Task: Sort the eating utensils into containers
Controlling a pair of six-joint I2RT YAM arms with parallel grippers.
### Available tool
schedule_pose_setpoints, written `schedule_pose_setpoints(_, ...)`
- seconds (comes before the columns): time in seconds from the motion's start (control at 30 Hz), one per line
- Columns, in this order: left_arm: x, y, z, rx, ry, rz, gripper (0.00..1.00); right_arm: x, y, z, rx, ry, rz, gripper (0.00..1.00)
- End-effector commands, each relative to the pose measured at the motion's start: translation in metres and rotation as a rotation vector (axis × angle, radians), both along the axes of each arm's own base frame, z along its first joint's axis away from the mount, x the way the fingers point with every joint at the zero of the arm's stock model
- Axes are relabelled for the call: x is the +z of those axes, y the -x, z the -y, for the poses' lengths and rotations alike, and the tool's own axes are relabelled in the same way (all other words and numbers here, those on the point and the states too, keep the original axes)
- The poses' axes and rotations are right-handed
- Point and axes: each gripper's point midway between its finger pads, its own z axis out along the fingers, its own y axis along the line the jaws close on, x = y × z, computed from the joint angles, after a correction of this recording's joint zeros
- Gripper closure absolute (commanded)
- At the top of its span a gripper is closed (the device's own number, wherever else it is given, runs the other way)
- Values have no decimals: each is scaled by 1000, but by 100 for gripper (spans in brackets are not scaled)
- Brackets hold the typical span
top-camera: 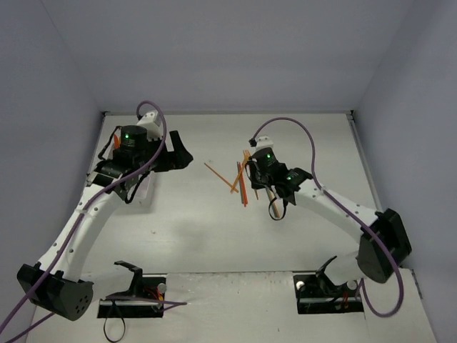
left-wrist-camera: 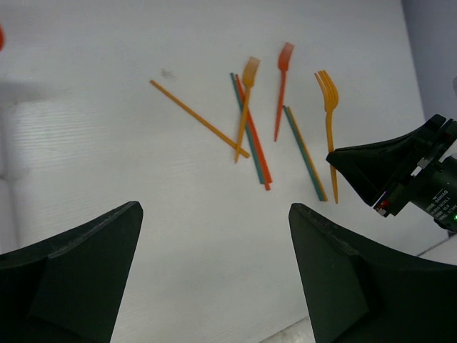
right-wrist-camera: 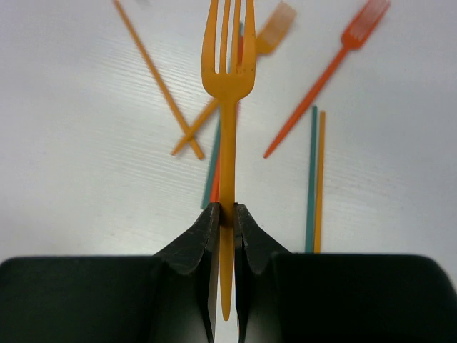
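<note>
1. The right gripper [right-wrist-camera: 226,214] is clenched on a slim yellow-orange plastic fork [right-wrist-camera: 228,78]. Its two black fingers [right-wrist-camera: 196,246] press against either side of the handle, partway along it.
2. The fork's long axis runs across the fingers. Its tines stick out to one side of the fingertips, and the butt of the handle to the other. It is held up clear of the white table [right-wrist-camera: 71,179].
3. Just ahead of the fingertips, a thin teal plastic stick [right-wrist-camera: 212,168] slants under the handle, with a sliver of red beside it.
4. To the left, a paler orange plastic fork [right-wrist-camera: 275,30] passes behind the held fork. Its handle end crosses a long orange plastic stick [right-wrist-camera: 153,71].
5. To the right lies a red-orange plastic fork [right-wrist-camera: 321,71], slanted with its tines pointing away and rightward. Nearer the right finger, a second teal stick [right-wrist-camera: 312,179] and a thin orange stick [right-wrist-camera: 320,179] lie side by side, parallel to the held fork.
6. The left gripper [left-wrist-camera: 213,207] is released, with its jaws spread wide and nothing between them. It hangs over bare table, well apart from the cluster.
7. In the top view, a white translucent plastic box [top-camera: 147,191] shows partly under the left arm. Its contents cannot be made out.
</note>
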Motion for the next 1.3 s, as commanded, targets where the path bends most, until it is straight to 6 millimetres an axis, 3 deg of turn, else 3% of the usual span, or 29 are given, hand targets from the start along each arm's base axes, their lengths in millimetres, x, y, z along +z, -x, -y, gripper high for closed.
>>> schedule_pose_setpoints(0.0,57,-1,58,-137,181,104,19,78,3,-26,124,-125,180,100)
schedule_pose_setpoints(0.1,69,-4,81,-170,249,119,19,99,10,-36,186,-172,220,100)
schedule_pose_setpoints(0.3,71,-16,114,-199,289,112,19,127,21,-48,261,-231,270,100)
schedule_pose_setpoints(0.73,60,-26,148,-222,314,74,20,148,34,-64,330,-330,293,100)
schedule_pose_setpoints(0.97,65,-30,158,-227,353,91,36,150,35,-67,339,-340,300,100)
schedule_pose_setpoints(1.13,68,-32,161,-220,379,107,59,149,35,-69,342,-346,297,100)
schedule_pose_setpoints(1.27,69,-32,161,-220,390,114,72,148,35,-70,341,-349,297,100)
